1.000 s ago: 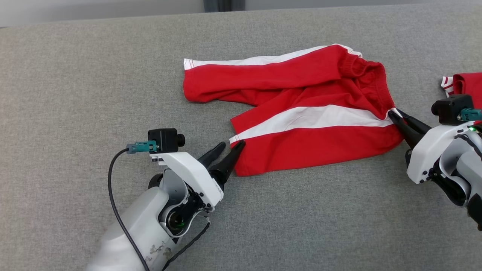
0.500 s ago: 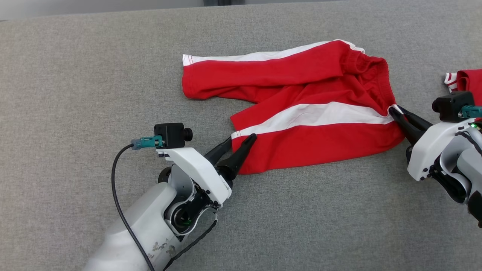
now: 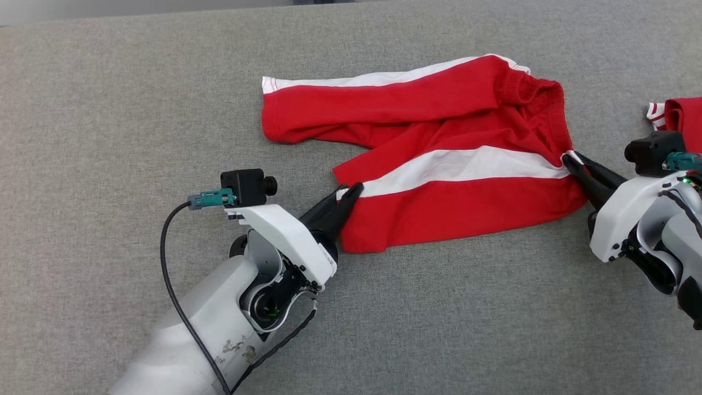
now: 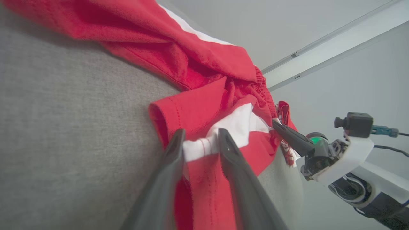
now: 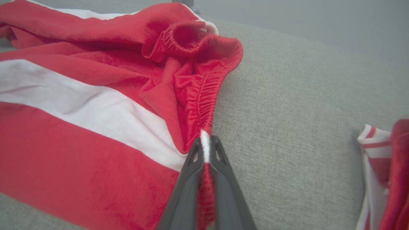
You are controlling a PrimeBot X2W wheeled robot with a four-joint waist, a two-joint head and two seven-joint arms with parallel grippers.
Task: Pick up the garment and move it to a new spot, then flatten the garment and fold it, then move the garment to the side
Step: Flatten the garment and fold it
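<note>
Red white-striped cloth shorts (image 3: 466, 203) lie across the grey woven surface (image 3: 109, 137), long axis left to right. The right pincer (image 3: 569, 161) is clamped on the waistband (image 5: 195, 95), the left pincer (image 3: 349, 192) half-open astride the hem (image 4: 198, 148) — grip unclear.

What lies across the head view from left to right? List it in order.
In order: left hand → red shorts → right hand → red-and-white cloth at the right edge.
</note>
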